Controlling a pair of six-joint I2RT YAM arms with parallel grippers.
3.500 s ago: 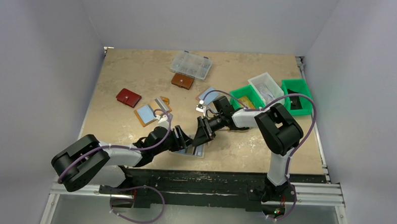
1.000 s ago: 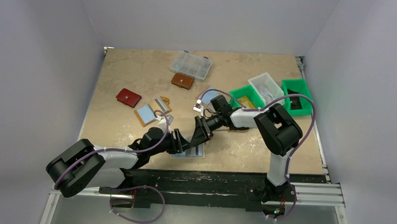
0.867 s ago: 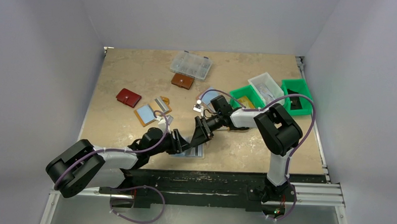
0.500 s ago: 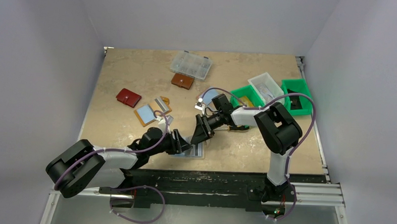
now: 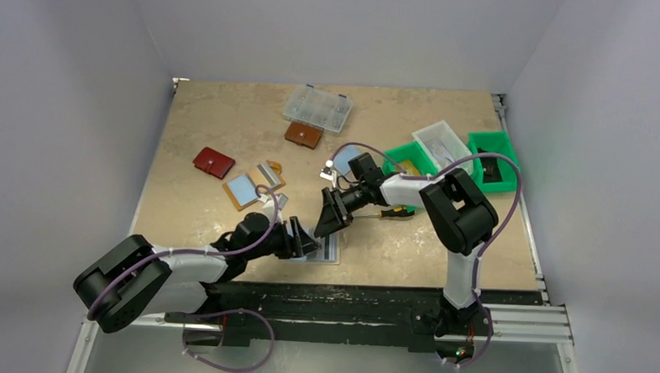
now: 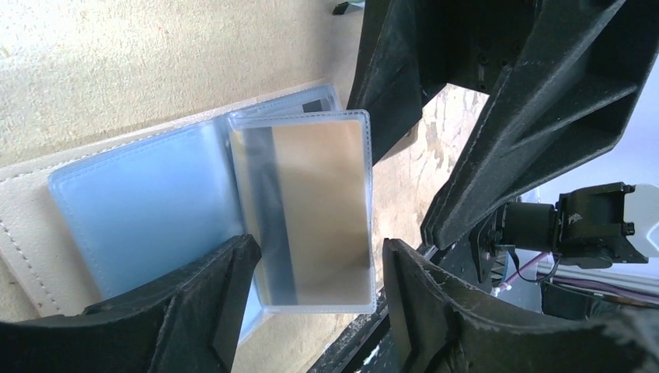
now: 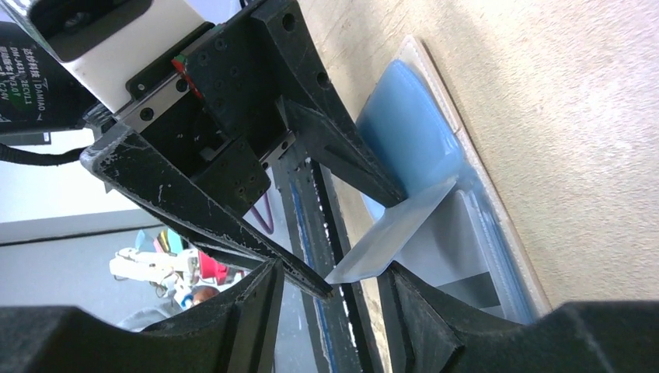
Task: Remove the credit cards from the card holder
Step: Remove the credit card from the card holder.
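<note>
The card holder (image 6: pixel 116 210) lies open near the table's front edge, beige outside and pale blue inside; it also shows in the top view (image 5: pixel 330 252). One clear sleeve (image 6: pixel 311 210) stands up from it with a tan, dark-striped credit card inside. My left gripper (image 6: pixel 315 291) is open and straddles that sleeve's free edge, with a gap at its right finger (image 6: pixel 420 303). My right gripper (image 7: pixel 330 315) is open just above the raised sleeve (image 7: pixel 388 237), facing the left gripper's fingers (image 7: pixel 233 225). In the top view the left gripper (image 5: pixel 304 240) and right gripper (image 5: pixel 329 217) meet over the holder.
A red wallet (image 5: pixel 213 162), a dark brown wallet (image 5: pixel 303 135) and another open tan wallet (image 5: pixel 244 190) lie further back. A clear compartment box (image 5: pixel 317 108) sits at the rear. Green bins (image 5: pixel 492 147) and a white tray (image 5: pixel 442 139) stand at right. The table's front edge runs just in front of the holder.
The right arm's wrist has drawn back a little toward the far side. The left arm has stayed low at the holder with little movement.
</note>
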